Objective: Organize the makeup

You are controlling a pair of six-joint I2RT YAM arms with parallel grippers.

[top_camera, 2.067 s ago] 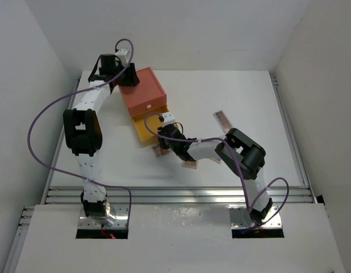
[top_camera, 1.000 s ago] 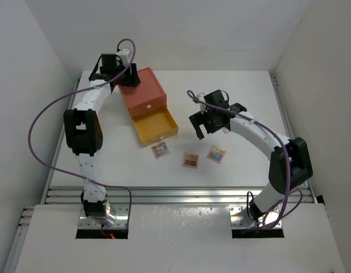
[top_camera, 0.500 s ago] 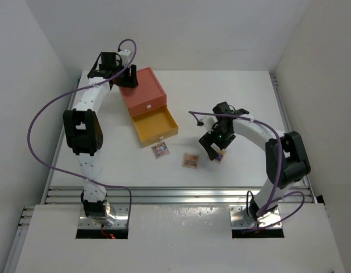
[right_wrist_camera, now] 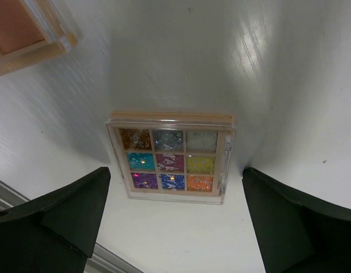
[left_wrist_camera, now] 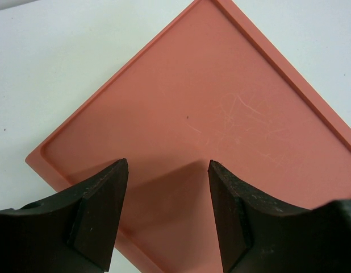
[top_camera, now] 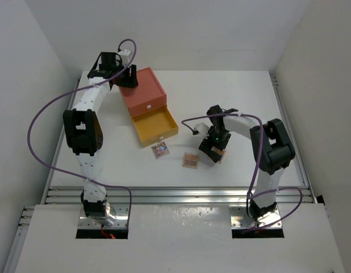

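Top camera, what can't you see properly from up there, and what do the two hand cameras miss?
Multicoloured palette: in the top view the right gripper covers most of it.
Pinkish palette: too small in the top view; cut off at the top-left corner of the right wrist view.
Third palette, by the yellow drawer: pans too small in the top view.
The yellow drawer: outside the left wrist view, which the orange box fills.
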